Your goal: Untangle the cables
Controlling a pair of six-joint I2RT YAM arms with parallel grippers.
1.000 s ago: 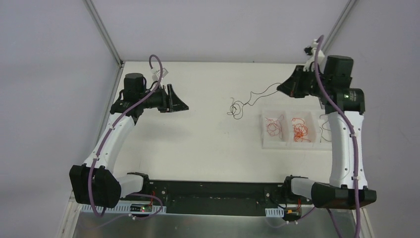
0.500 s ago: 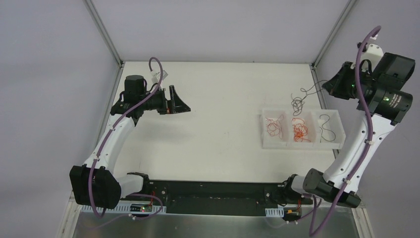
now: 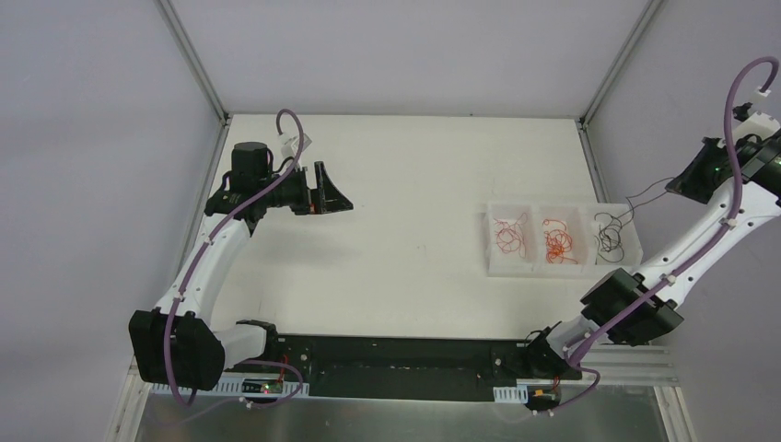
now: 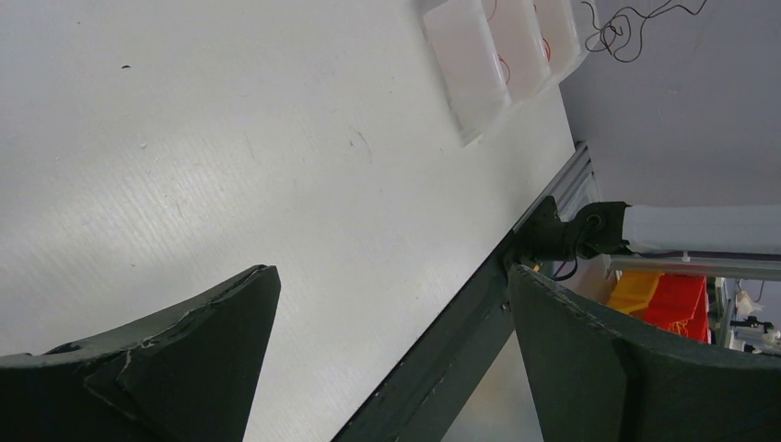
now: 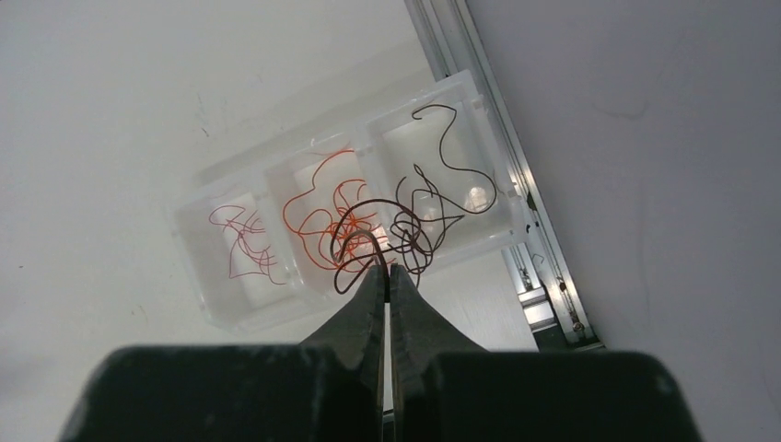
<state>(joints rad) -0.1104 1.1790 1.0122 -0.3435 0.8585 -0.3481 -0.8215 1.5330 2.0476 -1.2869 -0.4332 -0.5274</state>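
Observation:
My right gripper (image 5: 387,268) is shut on a dark tangled cable (image 5: 405,226) and holds it in the air above the white three-compartment tray (image 5: 216,318). In the top view that gripper (image 3: 679,187) is off the table's right edge, and the black cable (image 3: 608,230) hangs from it over the right compartment. The tray (image 3: 488,267) holds thin red cables (image 3: 507,235) on the left, orange cables (image 3: 557,241) in the middle and a black cable (image 5: 451,157) on the right. My left gripper (image 3: 337,195) is open and empty above the far left of the table.
The left wrist view shows the open left gripper (image 4: 391,272) over bare white table, with the tray (image 4: 470,69) far off and the black front rail (image 4: 460,341). An aluminium frame rail (image 5: 543,276) runs along the table's right edge beside the tray.
My right arm has swung right, carrying the black tangle from the table's middle to over the tray's right compartment. The left arm has not moved.

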